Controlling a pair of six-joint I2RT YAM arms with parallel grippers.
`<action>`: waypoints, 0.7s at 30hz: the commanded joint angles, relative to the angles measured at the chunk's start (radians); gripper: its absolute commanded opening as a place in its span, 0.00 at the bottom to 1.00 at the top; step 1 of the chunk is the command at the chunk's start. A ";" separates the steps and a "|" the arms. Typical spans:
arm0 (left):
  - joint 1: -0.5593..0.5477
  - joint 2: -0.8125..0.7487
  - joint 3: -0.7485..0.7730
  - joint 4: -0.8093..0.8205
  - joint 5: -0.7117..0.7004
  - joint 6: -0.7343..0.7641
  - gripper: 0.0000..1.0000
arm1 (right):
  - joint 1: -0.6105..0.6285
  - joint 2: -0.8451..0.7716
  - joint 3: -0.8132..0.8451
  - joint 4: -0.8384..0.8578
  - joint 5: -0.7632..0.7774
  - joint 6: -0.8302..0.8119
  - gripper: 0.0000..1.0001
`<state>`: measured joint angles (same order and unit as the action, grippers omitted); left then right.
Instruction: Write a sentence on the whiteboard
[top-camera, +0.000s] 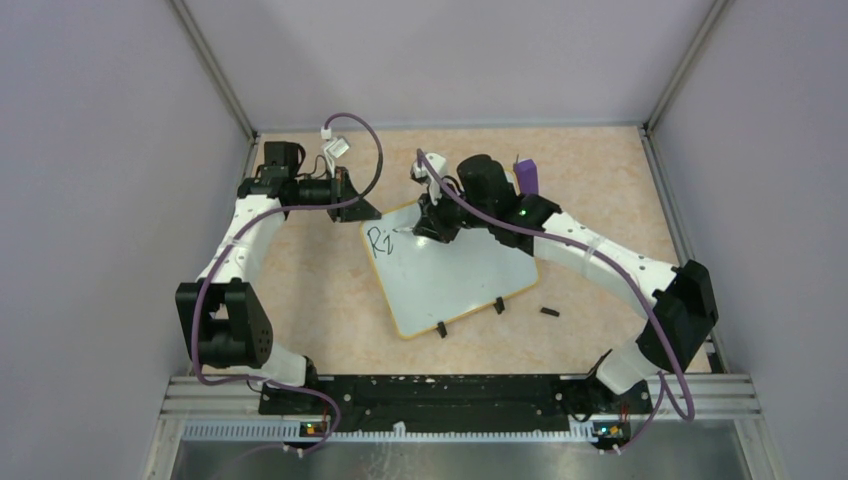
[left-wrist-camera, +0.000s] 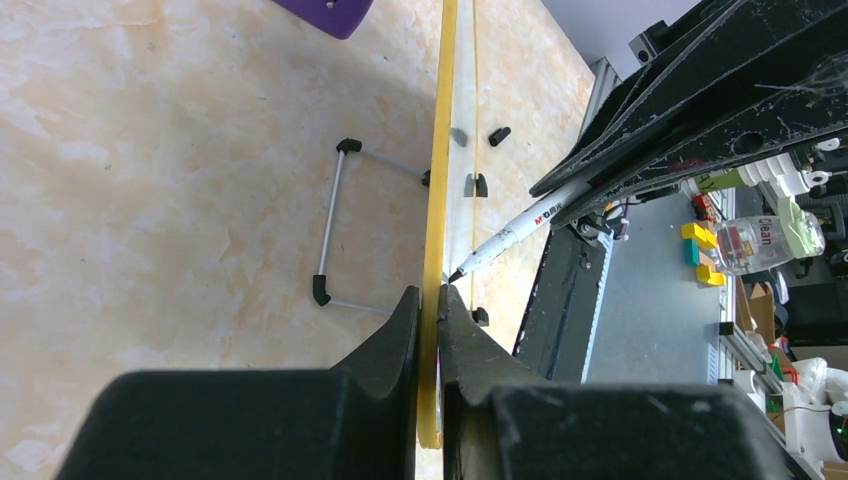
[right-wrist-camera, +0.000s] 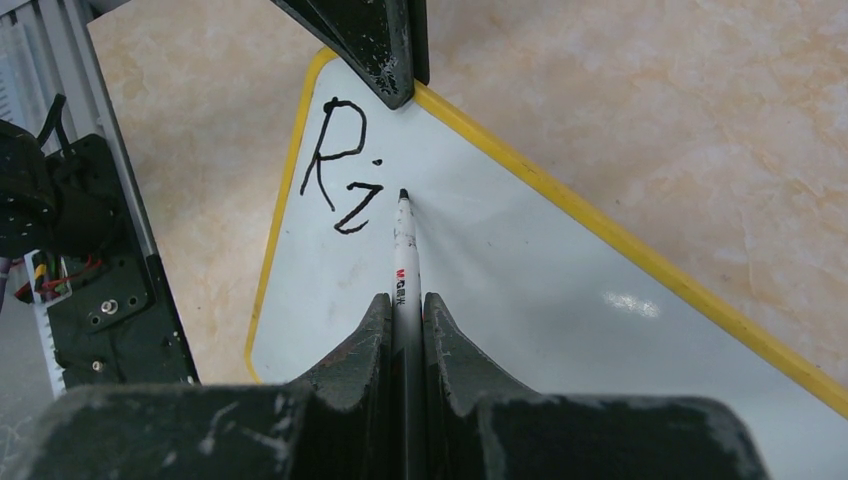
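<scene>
The whiteboard (top-camera: 460, 280) sits askew on the tan table (top-camera: 320, 300) at the middle of the top view, with its two black clip feet (top-camera: 441, 330) on the 6 o'clock edge. The left gripper (left-wrist-camera: 429, 300) is narrowed onto the board's yellow rim at the 11 o'clock corner, one finger on each face. A wire stand (left-wrist-camera: 330, 240) shows on the board's back side.

The right gripper (right-wrist-camera: 405, 305) is clamped on a thin marker pen (right-wrist-camera: 404, 235) that points to 12 o'clock in the right wrist view. The pen's tip looks to be touching the white surface, though contact is hard to confirm.

At 10 o'clock of the tip stands the sentence (right-wrist-camera: 338, 170), so far only the black letters "Ri". A purple block (top-camera: 527, 177) stands at 1 o'clock of the board. A small black piece (top-camera: 548, 312) lies apart at 4 o'clock.
</scene>
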<state>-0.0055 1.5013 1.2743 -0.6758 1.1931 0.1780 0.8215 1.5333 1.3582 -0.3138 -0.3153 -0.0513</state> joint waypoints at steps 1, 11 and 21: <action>-0.002 -0.015 -0.006 0.000 -0.001 -0.007 0.00 | 0.003 0.005 -0.005 0.013 0.005 -0.021 0.00; -0.001 -0.016 -0.003 -0.005 -0.004 -0.004 0.00 | 0.009 -0.006 -0.037 0.007 -0.021 -0.036 0.00; -0.002 -0.019 -0.007 -0.005 -0.007 -0.006 0.00 | 0.001 -0.042 -0.051 -0.013 0.015 -0.047 0.00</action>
<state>-0.0055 1.5013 1.2743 -0.6754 1.1893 0.1780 0.8265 1.5299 1.3216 -0.3202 -0.3527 -0.0765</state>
